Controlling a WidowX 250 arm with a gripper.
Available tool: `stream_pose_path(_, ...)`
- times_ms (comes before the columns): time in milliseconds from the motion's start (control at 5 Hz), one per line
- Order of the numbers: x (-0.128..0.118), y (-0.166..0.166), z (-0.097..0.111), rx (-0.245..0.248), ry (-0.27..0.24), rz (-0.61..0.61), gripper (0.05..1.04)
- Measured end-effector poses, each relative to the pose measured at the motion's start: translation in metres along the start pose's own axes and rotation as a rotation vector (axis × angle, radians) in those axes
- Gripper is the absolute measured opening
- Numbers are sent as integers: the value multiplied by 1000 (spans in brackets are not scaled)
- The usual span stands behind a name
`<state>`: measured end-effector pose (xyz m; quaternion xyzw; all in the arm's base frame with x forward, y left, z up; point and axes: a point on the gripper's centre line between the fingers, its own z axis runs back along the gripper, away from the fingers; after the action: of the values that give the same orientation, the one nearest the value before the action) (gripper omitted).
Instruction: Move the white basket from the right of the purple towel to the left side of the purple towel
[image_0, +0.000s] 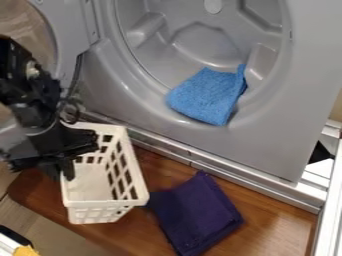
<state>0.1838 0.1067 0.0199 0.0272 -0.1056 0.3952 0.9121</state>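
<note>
The step looks like sideways positioning: the gripper (61, 171), its grip impossible to tell, is at the white basket's left rim.

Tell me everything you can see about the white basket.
The white basket looks like plastic: a narrow, open-topped rectangle with a raised rim and rows of rectangular openings through its walls. It stands upright on the brown wooden surface, just in front of the gray machine. The black gripper hangs at its left side in the picture, overlapping the rim; contact is unclear. The dark purple cloth lies close by its near right corner.
</note>
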Motion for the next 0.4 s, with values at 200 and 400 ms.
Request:
stream_pose_path(200,7,4,-13,40,0,24,90)
stream_pose_path(400,11,7,-27,70,8,38,110)
